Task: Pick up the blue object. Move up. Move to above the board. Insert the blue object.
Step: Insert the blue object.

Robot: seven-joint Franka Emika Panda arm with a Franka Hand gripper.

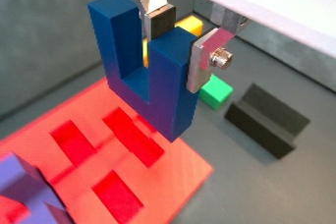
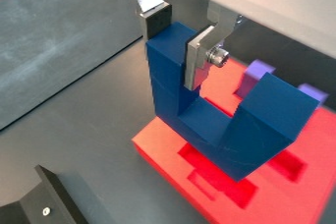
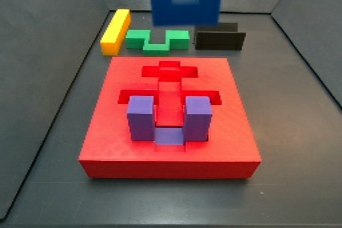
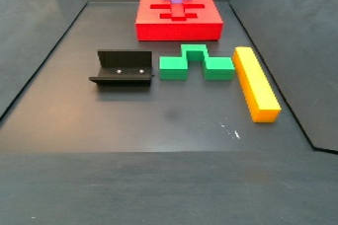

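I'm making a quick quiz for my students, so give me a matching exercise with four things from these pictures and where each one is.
Things:
1. blue block
2. purple block
3. yellow bar
4. green block

Places:
A. sits in the red board
B. between the fixture and the yellow bar
C. held in the gripper, above the board
D. on the floor, outermost in the row

Pairs: 1-C, 2-A, 3-D, 4-B

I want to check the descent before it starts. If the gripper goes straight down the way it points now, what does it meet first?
The gripper is shut on the blue object, which hangs below it, so this block arrives first. It would probably meet the board near its edge, by the open recesses; depth is uncertain.
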